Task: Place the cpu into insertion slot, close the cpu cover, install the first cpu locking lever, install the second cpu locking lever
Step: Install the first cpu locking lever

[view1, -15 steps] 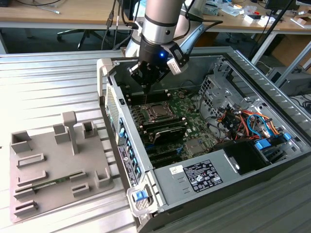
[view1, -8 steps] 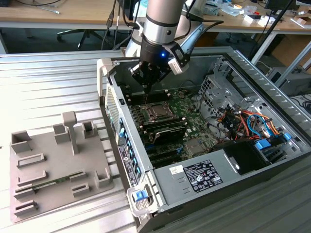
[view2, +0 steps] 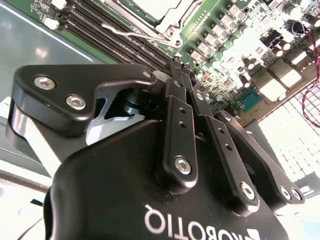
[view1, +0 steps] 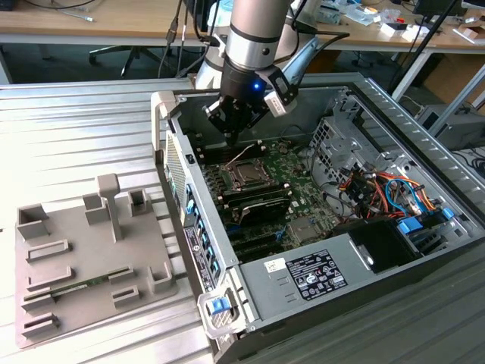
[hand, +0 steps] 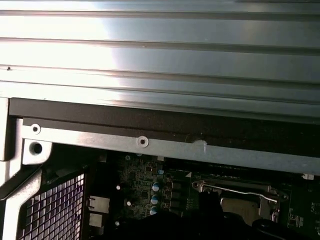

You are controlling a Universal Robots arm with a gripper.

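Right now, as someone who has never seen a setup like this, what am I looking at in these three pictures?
This is one robot arm working inside an open computer case. The exterior view comes from a camera off the arm. Both wrist views come from cameras riding on it, looking at the green motherboard. The gripper, its grasping part, hangs shut just above the board, with nothing seen in it. Near it the silver cpu lies seated in the board, framed by the cpu cover, with a thin wire lever beside it. On the exterior view's left, a grey parts tray lies on the ribbed metal table.
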